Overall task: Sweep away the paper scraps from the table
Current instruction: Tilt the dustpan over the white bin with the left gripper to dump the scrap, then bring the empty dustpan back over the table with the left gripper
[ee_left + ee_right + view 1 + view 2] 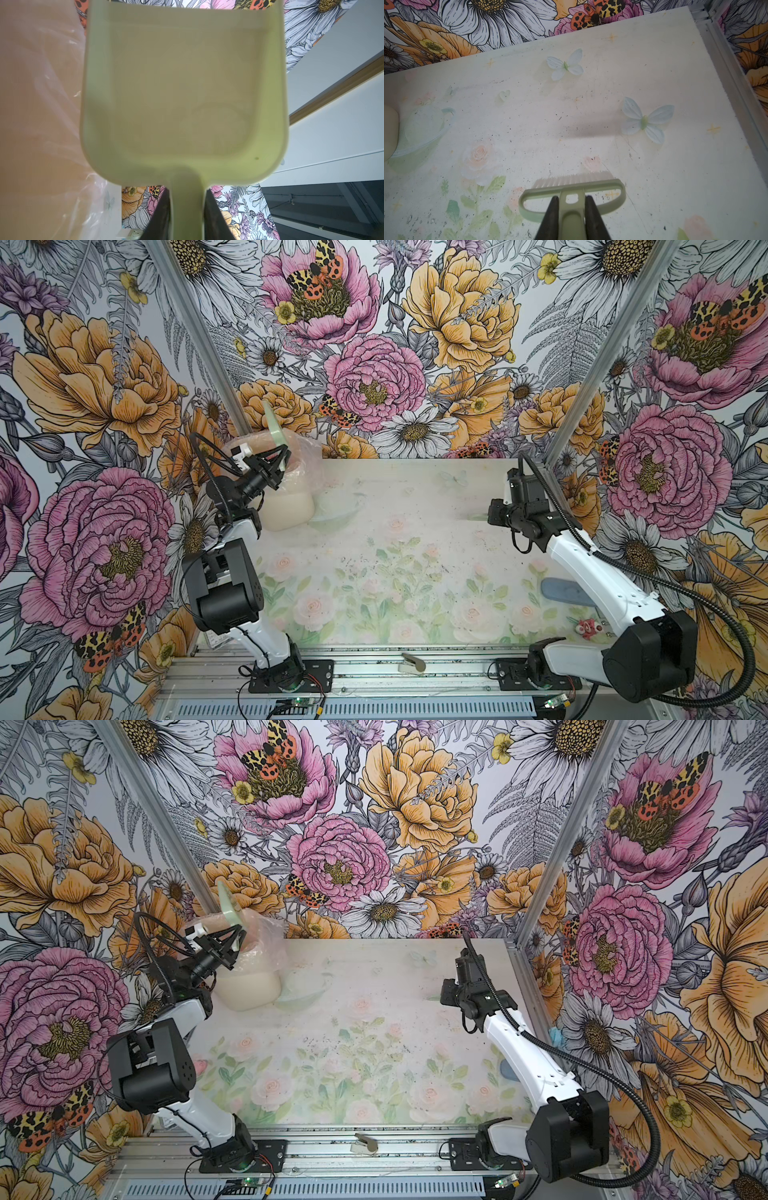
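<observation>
My left gripper [187, 192] is shut on the handle of a pale green dustpan [185, 93]. It holds the dustpan [273, 425] tipped up over the bag-lined cream bin [289, 508] at the table's back left; nothing lies in the pan. My right gripper [572, 197] is shut on the handle of a pale green brush [571, 185], whose white bristles hang above the table [654, 62] on its right side [415, 497]. A small red and pink toy lies at the front right corner, beside my right arm. No scraps show near the brush.
A clear plastic liner [309, 454] billows out of the bin. A blue-grey flat oval [567, 593] lies partly under my right arm. A light blue crumpled bit [556, 1038] sits past the table's right edge. A small beige object [411, 662] rests on the front rail.
</observation>
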Controlling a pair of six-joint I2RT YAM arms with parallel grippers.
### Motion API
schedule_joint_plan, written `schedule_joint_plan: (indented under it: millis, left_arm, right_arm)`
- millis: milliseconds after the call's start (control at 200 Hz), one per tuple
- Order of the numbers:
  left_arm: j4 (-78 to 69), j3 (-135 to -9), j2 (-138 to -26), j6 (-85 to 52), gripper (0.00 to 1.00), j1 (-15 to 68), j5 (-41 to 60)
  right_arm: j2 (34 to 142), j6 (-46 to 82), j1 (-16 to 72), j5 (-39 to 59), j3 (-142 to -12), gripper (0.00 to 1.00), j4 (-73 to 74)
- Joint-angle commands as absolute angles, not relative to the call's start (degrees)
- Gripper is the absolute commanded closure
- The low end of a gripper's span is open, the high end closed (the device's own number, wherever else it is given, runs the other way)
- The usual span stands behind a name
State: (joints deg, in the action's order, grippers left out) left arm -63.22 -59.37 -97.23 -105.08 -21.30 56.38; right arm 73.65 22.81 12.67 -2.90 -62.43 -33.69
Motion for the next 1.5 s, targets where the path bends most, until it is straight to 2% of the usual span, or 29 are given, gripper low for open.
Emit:
schedule_joint_plan:
  millis: [0, 450, 585, 696, 791, 891, 971, 1291, 1496]
  left_arm:
    - [-71.6, -58.5, -96.5, -109.0, 1.00, -22.1, 55.9]
    - [-65.1, -57.7, -93.1, -103.1, 1.00, -22.5, 57.6]
    - [-60.2, -57.7, -90.6, -96.2, 1.00, -22.4, 59.0]
    - [-47.4, -57.8, -86.7, -84.2, 1.00, -21.2, 60.4]
    - [-25.5, -59.7, -82.0, -66.5, 1.00, -19.4, 59.3]
    - [4.3, -64.9, -77.4, -44.6, 1.00, -16.3, 52.3]
    - [16.6, -68.2, -75.1, -34.6, 1.00, -12.8, 44.3]
    - [26.8, -66.3, -67.9, -29.2, 1.00, -0.6, 23.0]
    - [30.3, -64.3, -65.0, -32.4, 1.00, 9.4, 9.7]
  right_arm:
    - [74.1, 22.1, 12.4, -2.6, -63.8, 1.00, -33.1]
    - [74.5, 22.3, 12.3, -2.2, -64.5, 1.00, -33.2]
    - [74.5, 22.3, 12.3, -2.1, -64.8, 1.00, -33.2]
    - [74.6, 22.3, 12.4, -2.3, -65.0, 1.00, -33.3]
    - [74.7, 22.1, 12.4, -2.7, -65.3, 1.00, -33.5]
    - [74.7, 21.9, 12.4, -3.0, -65.6, 1.00, -33.9]
    - [74.5, 21.7, 12.4, -3.6, -65.6, 1.00, -34.0]
    - [74.3, 21.7, 12.4, -4.8, -65.5, 1.00, -34.9]
    - [72.7, 22.3, 12.4, -7.7, -63.4, 1.00, -33.0]
